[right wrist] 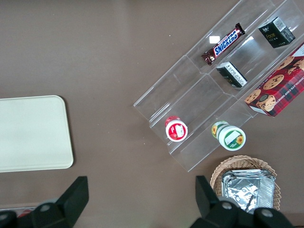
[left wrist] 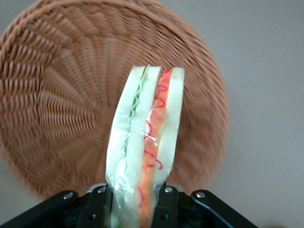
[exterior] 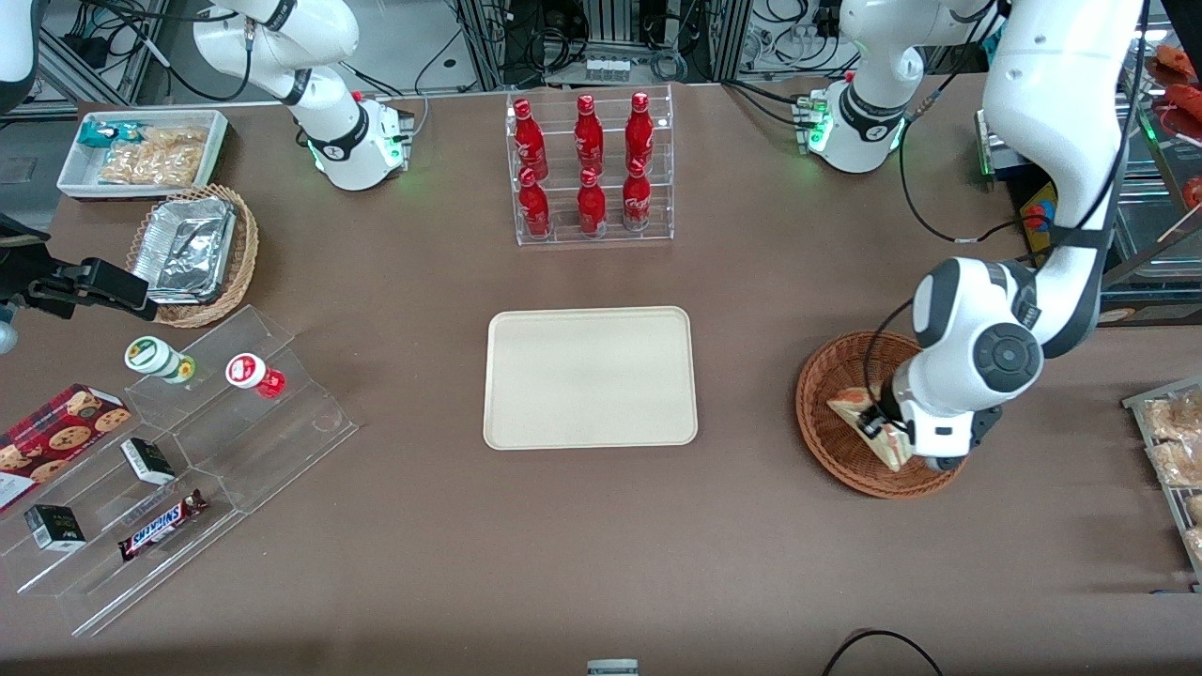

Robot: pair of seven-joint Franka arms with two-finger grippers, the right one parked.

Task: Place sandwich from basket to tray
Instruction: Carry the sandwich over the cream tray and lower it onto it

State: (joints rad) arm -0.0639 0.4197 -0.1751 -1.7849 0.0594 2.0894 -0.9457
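Observation:
The sandwich [left wrist: 147,142], a wrapped wedge of white bread with green and red-orange filling, is held between my left gripper's [left wrist: 133,206] black fingers [left wrist: 97,209]. It hangs just above the round reddish-brown wicker basket [left wrist: 57,104]. In the front view the gripper [exterior: 892,437] sits over the basket [exterior: 831,413] toward the working arm's end of the table, with the sandwich [exterior: 859,413] in it. The cream-beige tray [exterior: 590,377] lies flat at the table's middle; its corner also shows in the right wrist view [right wrist: 33,133].
A clear rack of red bottles [exterior: 590,169] stands farther from the camera than the tray. A tan basket of foil trays [exterior: 192,249], a white snack bin [exterior: 141,150] and a stepped clear shelf of snacks [exterior: 169,451] lie toward the parked arm's end. A tray of pastries [exterior: 1174,441] sits at the working arm's edge.

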